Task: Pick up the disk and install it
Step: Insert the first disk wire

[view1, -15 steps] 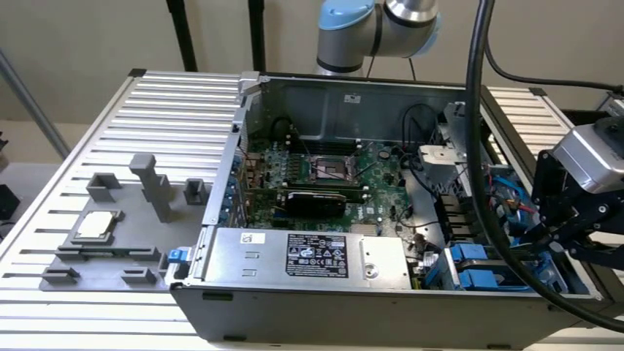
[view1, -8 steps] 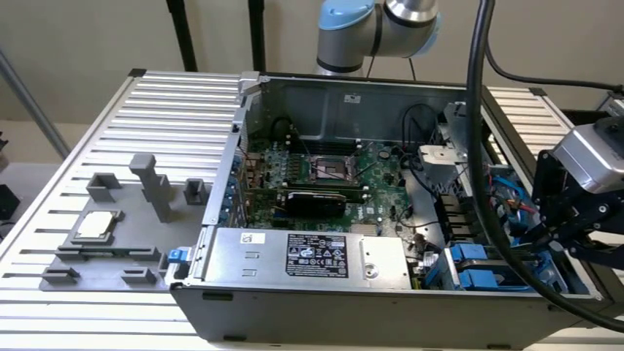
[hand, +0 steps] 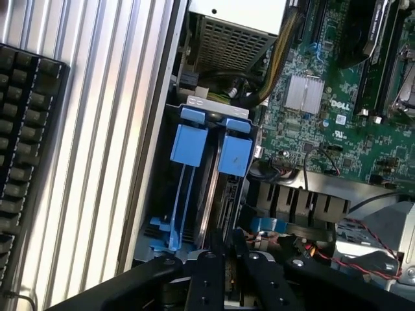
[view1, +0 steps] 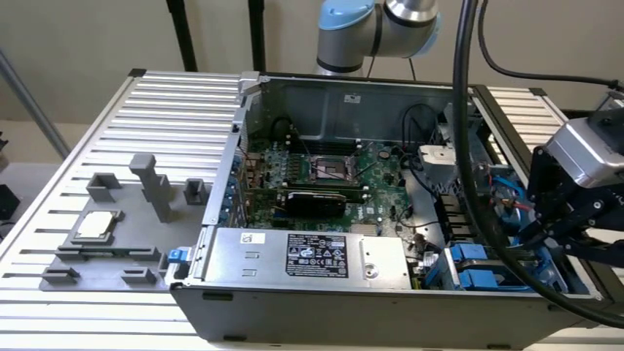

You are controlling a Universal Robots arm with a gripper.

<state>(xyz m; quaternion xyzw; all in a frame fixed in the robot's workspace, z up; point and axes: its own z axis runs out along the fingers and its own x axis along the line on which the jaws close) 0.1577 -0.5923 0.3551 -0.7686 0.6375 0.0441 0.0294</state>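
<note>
stood behind the far edge of the table (view1: 166, 95) with the silver and pale-blue joints of the arm (view1: 381, 29). held a grey wrist block (view1: 588, 153) tilted at the exterior view's right, above the table's near corner on that side. hung the black gripper (view1: 568, 232) just beneath it, pointed steeply downward. looked straight down past dark gripper links in the wrist view.

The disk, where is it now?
The disk stands on edge in the drive bay, at the exterior view's lower right, beside another blue carrier and close to the hand.
</note>
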